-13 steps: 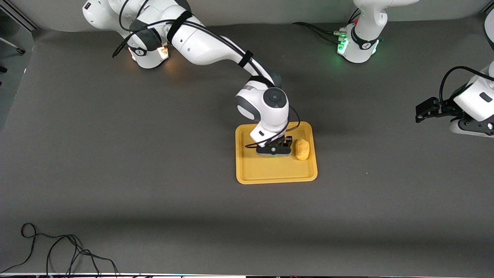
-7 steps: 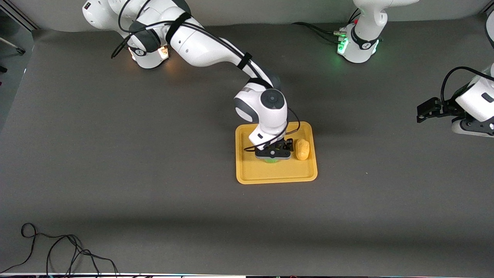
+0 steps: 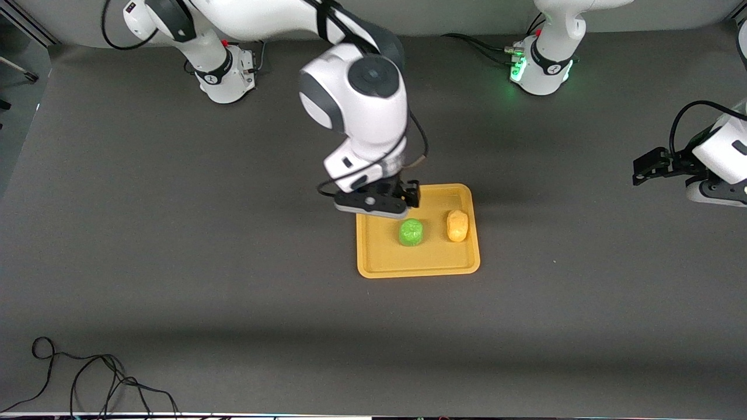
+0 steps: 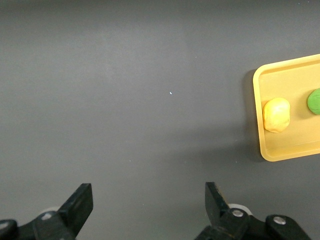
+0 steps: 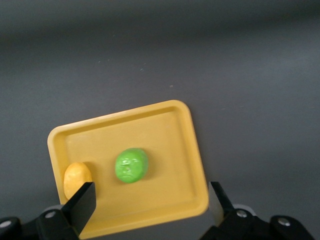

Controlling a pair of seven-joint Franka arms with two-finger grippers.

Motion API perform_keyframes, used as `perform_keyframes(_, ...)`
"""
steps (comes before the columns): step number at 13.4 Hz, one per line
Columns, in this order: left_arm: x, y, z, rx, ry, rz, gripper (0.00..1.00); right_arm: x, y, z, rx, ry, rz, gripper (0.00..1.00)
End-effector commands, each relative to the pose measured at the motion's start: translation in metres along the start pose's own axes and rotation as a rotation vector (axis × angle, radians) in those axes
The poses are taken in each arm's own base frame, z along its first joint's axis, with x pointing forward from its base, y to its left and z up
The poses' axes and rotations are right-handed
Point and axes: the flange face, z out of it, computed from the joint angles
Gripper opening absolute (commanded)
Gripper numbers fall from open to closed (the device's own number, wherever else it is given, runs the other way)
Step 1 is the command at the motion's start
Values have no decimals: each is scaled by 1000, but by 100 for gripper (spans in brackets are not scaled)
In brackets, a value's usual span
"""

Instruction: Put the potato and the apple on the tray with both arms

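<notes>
The green apple and the yellow-orange potato lie side by side on the yellow tray. My right gripper is open and empty, raised above the tray's edge toward the robots' bases. In the right wrist view the apple, the potato and the tray show below its open fingers. My left gripper is open and empty, waiting above the table at the left arm's end. The left wrist view shows the potato, a bit of the apple and the tray.
A black cable lies coiled on the table near the front camera at the right arm's end. The two arm bases stand along the table's back edge. The grey tabletop surrounds the tray.
My right gripper has let go of the apple on the tray, opened and risen well above it, toward the bases. The left arm has barely moved.
</notes>
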Motion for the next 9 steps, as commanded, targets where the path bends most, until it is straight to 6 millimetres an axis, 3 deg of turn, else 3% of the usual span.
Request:
perform_keyframes(1, -5, -1, -8, 5, 0, 13, 100, 21, 70, -36, -54, -59, -100, 100)
perform_keyframes(6, -5, 0, -8, 5, -1, 14, 100, 64, 241, -83, -25, -102, -178, 100)
perform_keyframes(9, -5, 0, -8, 7, 0, 11, 100, 84, 334, -83, -4, -140, -224, 100)
